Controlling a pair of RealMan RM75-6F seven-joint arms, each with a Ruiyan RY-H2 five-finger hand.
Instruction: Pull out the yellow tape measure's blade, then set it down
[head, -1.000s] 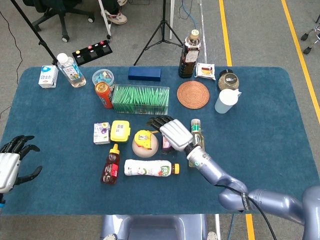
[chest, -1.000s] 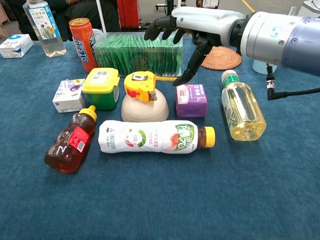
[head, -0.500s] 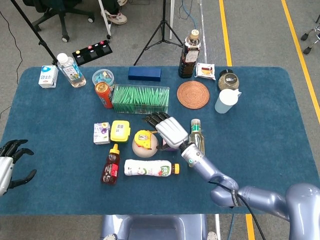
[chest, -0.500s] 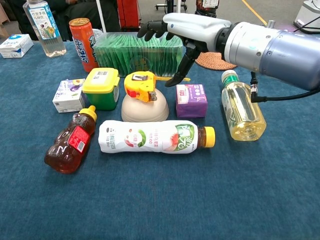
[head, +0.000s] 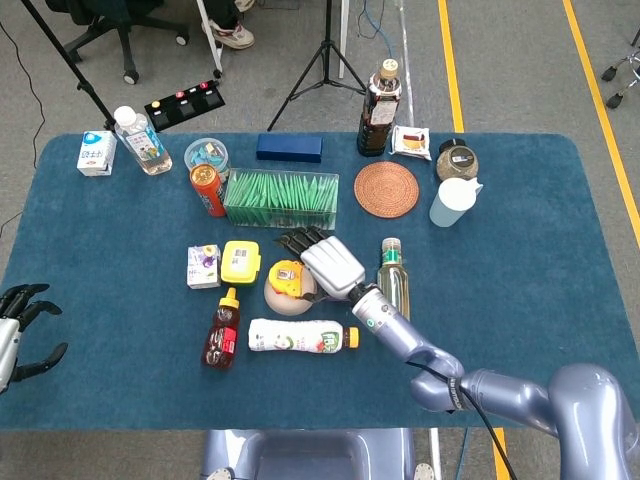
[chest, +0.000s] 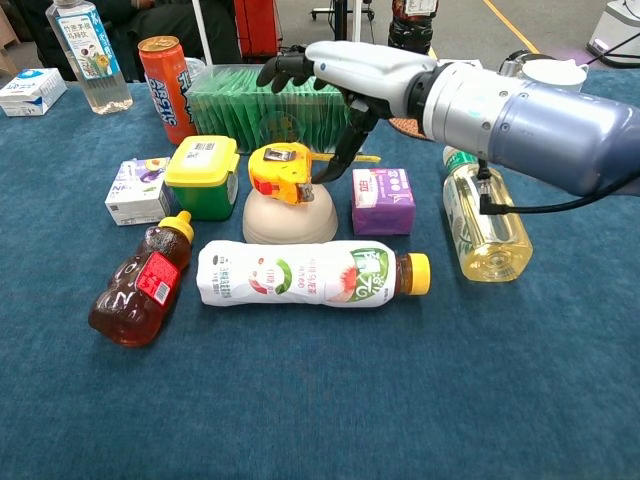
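Over the last second the right hand (chest: 335, 75) has slid leftward above the clutter, from over the small purple carton (chest: 382, 199) to a spot just right of the yellow tape measure (chest: 283, 172); the left hand (head: 15, 335) has meanwhile drifted back toward the near left edge of the blue cloth-covered table (head: 560, 250). The tape measure sits where it did, perched on top of an upturned cream bowl (chest: 290, 215), with a short yellow stub of blade poking out toward the purple carton.

The right hand holds nothing: its dark fingers (chest: 285, 68) are spread and arched behind the tape measure's case, and the thumb points down just beside the case on the blade side (touching or not, I can't quite tell). The left hand is idle, its fingers loosely apart, well away from the tape measure.

Around the tape measure: a yellow-lidded green tub (chest: 203, 175) to its left, a lying white drink bottle with a yellow cap (chest: 312, 272) in front, a clear green-filled box (chest: 275, 105) behind.

This looks like the reach, with the grasp not yet made. Next, I'd say, the hand needs to lower and close on the case without tipping it off its rounded perch, leaving the blade tip free for pulling.
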